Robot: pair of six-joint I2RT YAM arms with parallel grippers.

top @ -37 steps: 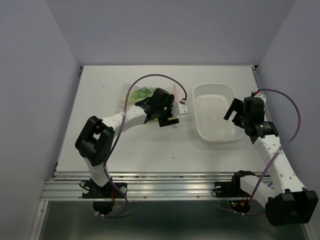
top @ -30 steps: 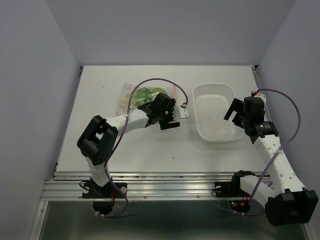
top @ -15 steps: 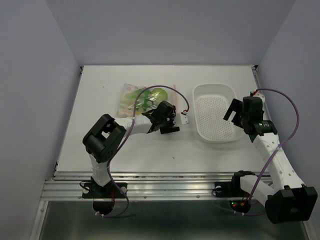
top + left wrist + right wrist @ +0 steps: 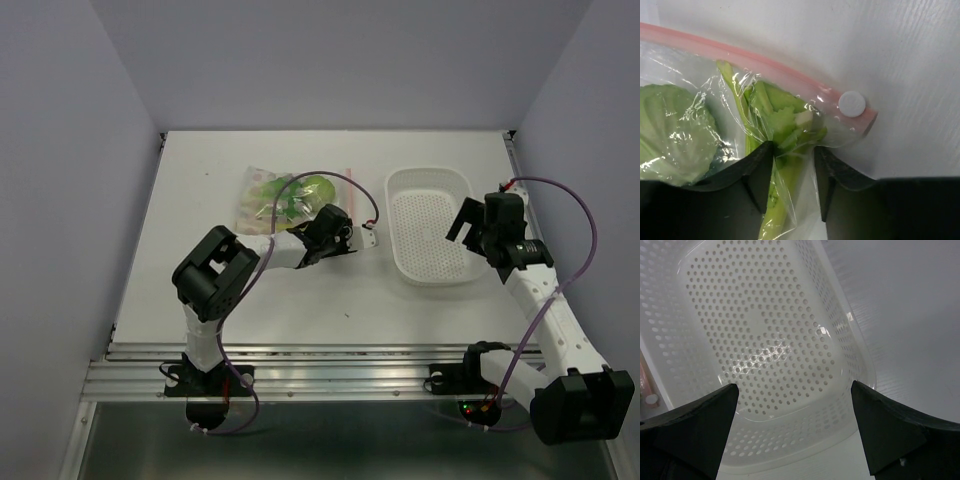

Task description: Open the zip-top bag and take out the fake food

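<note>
The clear zip-top bag (image 4: 268,195) lies flat at mid-table, its pink zip strip (image 4: 765,62) running to a white slider (image 4: 852,104) at the corner. Inside it sits the fake food: a round light-green cabbage head (image 4: 670,130), leafy pieces (image 4: 785,117) and a long pale stalk (image 4: 782,190). My left gripper (image 4: 793,150) sits low on the bag's near right corner (image 4: 322,222), with its jaws pinched on the plastic and the stalk between them. My right gripper (image 4: 795,390) hangs open over the white basket (image 4: 400,262), holding nothing.
The white perforated oval basket (image 4: 790,440) stands empty to the right of the bag. The left arm's purple cable (image 4: 330,176) loops over the bag. Walls close in the table's back and sides.
The left gripper has lowered to the bag's corner, uncovering the cabbage, and its jaws have closed in on the plastic. The right arm has stayed still.
</note>
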